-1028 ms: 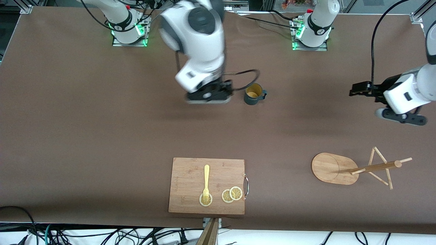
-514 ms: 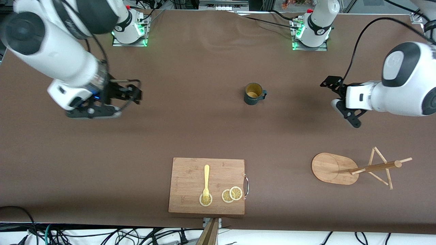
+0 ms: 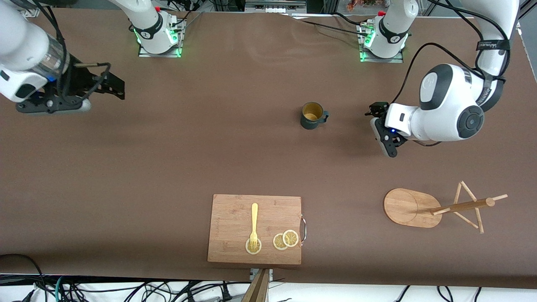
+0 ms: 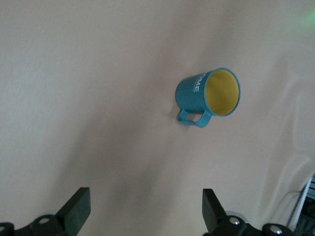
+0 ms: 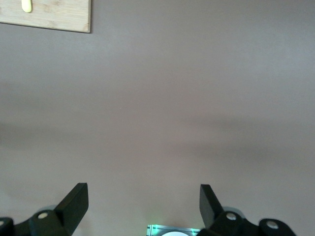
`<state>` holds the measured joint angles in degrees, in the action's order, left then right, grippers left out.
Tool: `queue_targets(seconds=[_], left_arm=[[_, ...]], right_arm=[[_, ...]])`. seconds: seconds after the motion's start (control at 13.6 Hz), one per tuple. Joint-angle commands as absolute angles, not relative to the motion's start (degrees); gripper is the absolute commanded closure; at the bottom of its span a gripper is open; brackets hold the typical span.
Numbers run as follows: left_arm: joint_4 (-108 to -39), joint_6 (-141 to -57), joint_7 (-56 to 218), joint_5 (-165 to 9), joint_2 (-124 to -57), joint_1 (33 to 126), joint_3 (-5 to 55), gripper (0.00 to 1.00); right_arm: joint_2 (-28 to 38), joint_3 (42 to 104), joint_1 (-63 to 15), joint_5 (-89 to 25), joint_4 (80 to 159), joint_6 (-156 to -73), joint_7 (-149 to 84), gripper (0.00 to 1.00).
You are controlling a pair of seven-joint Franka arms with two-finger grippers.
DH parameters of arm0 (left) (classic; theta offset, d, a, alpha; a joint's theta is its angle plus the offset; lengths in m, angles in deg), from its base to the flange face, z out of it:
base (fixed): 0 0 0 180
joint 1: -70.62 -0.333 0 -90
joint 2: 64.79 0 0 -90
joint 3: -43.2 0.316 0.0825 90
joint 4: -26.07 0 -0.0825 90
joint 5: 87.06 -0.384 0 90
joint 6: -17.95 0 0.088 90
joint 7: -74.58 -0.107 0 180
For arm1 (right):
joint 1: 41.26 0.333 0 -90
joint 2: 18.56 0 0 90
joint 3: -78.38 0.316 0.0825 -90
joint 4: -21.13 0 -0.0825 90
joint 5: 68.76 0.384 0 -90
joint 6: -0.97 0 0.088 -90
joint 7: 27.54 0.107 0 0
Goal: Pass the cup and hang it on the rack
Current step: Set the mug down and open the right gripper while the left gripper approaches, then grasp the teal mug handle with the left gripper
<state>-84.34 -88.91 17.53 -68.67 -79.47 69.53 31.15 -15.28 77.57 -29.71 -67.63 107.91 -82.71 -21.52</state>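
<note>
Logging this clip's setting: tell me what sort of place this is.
Probably a robotics lab test bench, not a kitchen: two arm bases bolted to a brown-covered table, loose cables along its edge, and staged props, a cup, a rack and a bamboo cutting board.

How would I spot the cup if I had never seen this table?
Start at the wooden cutting board by the table's front edge, then look farther up the brown table. The cup stands there alone and upright. It is a small dark teal mug, yellow inside, with a loop handle.
</note>
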Motion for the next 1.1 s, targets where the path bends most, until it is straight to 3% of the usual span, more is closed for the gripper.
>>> queue_targets(seconds=[0.0, 0.29, 1.03], left_arm=[[-92.29, -97.41, 4.23, -61.34, -77.44, 68.95, 31.42, 0.00], [-103.02, -108.68, -19.84, -39.30, -77.71, 68.86, 31.33, 0.00], [-110.33, -110.36, -63.63, -13.50, -82.71, 68.86, 31.42, 0.00]], right_arm=[[-20.39, 83.91, -37.81, -68.50, 114.01, -84.19, -24.36, 0.00], [-21.90, 86.64, -42.83, -68.50, 115.70, -85.07, -28.40, 0.00], [-20.50, 85.15, -44.16, -68.41, 114.65, -85.51, -29.82, 0.00]])
